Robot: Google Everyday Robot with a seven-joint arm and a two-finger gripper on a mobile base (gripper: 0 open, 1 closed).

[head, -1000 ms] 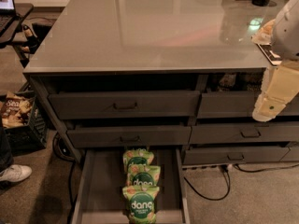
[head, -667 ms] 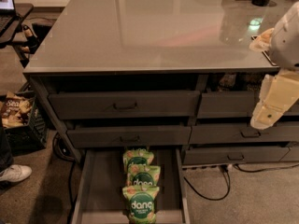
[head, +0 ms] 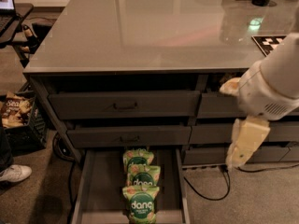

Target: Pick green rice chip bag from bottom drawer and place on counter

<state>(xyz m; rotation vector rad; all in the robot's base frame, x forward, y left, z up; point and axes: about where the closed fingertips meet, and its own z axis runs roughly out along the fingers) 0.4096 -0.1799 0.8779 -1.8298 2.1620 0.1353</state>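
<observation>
while pincer (head: pixel 244 147) hangs right | ajar drawers (head: pixel 128 136) over bottom drawer (head: pixel 105 195) | three bags (head: pixel 143 177) inside

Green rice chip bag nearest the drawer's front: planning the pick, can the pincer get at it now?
Probably yes: the bottom drawer is pulled open, the nearest green rice chip bag lies uncovered, and the pincer hangs outside the drawer, to the right, nothing between.

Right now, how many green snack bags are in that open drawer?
3, in a row in the bottom drawer: back bag, middle bag, front bag. None seem hidden. The gripper hangs right of it.
</observation>
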